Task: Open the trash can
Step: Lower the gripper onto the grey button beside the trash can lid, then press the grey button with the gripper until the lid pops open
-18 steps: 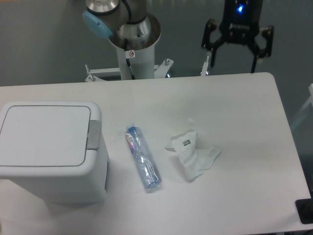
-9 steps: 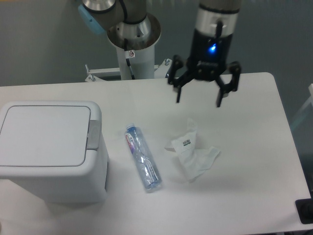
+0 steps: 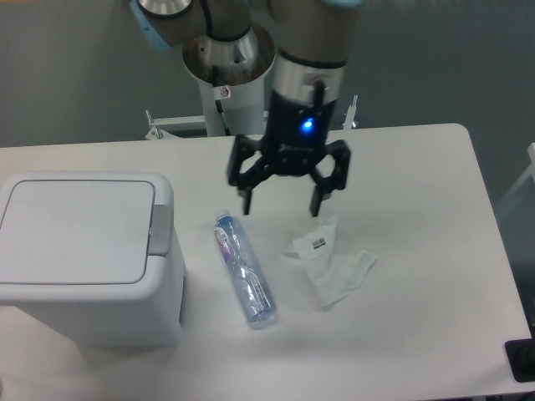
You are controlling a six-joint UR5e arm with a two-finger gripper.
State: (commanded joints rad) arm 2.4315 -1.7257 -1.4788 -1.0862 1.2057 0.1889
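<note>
The trash can (image 3: 84,259) is a large white boxy bin at the left of the table. Its flat white lid (image 3: 75,230) lies shut, and the grey push tab (image 3: 160,230) sits on the lid's right edge. My gripper (image 3: 282,209) is open and empty, with its black fingers spread. It hangs above the table to the right of the bin, over the gap between the bottle and the wrapper. It is well apart from the push tab.
A clear plastic bottle (image 3: 245,269) lies on its side just right of the bin. A crumpled white wrapper (image 3: 328,265) lies right of the bottle. The arm's base column (image 3: 226,83) stands behind the table's far edge.
My gripper has moved left and forward, from beyond the table's far right edge to above the bottle and wrapper. It has stayed open. The bin, bottle and wrapper have not moved.
</note>
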